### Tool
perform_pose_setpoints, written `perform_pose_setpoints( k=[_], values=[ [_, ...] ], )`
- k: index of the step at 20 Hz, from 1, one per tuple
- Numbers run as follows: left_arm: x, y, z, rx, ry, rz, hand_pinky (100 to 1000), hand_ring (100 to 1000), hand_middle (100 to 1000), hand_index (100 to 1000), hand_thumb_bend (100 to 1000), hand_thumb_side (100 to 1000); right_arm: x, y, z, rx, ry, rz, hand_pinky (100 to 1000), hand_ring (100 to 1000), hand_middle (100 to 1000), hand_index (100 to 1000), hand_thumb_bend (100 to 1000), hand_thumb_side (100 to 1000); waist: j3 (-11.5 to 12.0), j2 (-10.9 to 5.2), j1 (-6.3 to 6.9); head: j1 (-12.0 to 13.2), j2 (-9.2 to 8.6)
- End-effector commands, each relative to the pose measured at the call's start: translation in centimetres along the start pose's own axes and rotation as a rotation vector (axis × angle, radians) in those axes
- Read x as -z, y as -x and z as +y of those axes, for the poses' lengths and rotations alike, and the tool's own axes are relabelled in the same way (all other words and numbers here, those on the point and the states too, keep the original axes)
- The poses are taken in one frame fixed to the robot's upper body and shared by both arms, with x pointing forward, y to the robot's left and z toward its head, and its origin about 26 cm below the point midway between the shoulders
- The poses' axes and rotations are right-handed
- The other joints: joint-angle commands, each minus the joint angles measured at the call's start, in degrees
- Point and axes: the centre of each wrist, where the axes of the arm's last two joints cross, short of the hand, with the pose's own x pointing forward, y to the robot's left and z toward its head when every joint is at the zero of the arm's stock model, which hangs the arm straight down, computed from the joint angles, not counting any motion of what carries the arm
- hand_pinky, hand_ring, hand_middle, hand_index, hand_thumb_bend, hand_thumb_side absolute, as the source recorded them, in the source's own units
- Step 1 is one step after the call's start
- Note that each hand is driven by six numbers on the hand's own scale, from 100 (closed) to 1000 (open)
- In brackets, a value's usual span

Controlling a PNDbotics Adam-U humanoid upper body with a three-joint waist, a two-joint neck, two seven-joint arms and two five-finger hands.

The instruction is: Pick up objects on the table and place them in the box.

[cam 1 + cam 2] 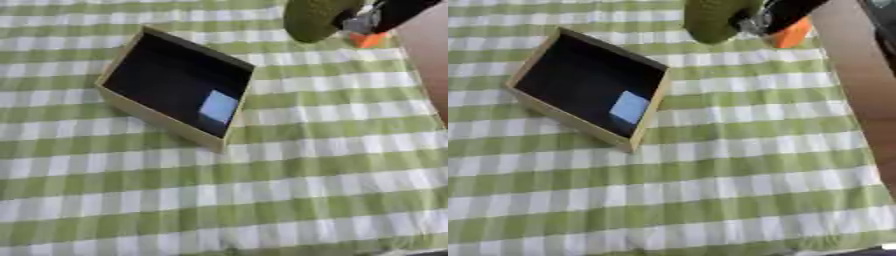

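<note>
Nearest, the green and white checked cloth (262, 210) covers the table. Further back, toward the left, sits the box (157, 120), dark inside, with a pale blue block (218, 106) in its near right corner. At the far right edge, the right hand (363, 22) comes in, holding a big olive-green object (311, 19), with an orange thing (791, 34) on the table behind it. Whether its fingers are curled or straight, I cannot tell.

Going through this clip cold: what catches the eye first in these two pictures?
The open box with its dark inside stands out at upper left on the green-and-white checked cloth, with a pale blue block lying near its right wall. At the top edge, the robot's right hand holds a big olive-green object above the cloth, and an orange thing shows just beside it; how the fingers sit is hard to make out.
</note>
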Motion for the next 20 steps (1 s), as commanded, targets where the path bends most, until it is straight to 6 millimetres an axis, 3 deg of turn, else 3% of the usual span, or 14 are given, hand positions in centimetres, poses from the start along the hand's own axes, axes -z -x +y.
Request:
perform_pose_setpoints(
  k=[1, 14, 20],
  values=[
    [0.6, -0.7, -0.2, -0.006, 0.019, -0.031, 814, 819, 848, 840, 210, 830, 1.7, -0.6, -0.8, -0.012, 0.000, -0.028, 855, 752, 557, 695, 100, 100, 0.29, -2.29, -0.73, -0.79, 0.46],
    [1.1, -0.8, -0.9, -0.043, 0.036, -0.042, 815, 820, 849, 840, 214, 833, 9.4, -0.9, 1.0, 0.053, 0.007, -0.029, 853, 739, 551, 693, 100, 100, 2.32, -1.29, -1.15, -2.42, -0.77],
    [1.3, -0.9, -1.2, -0.056, 0.044, -0.047, 815, 820, 849, 839, 217, 834, 11.6, -0.5, 2.2, 0.067, 0.028, 0.004, 852, 737, 549, 693, 100, 100, 3.25, -0.59, -1.78, -3.15, -1.37]
  ],
)
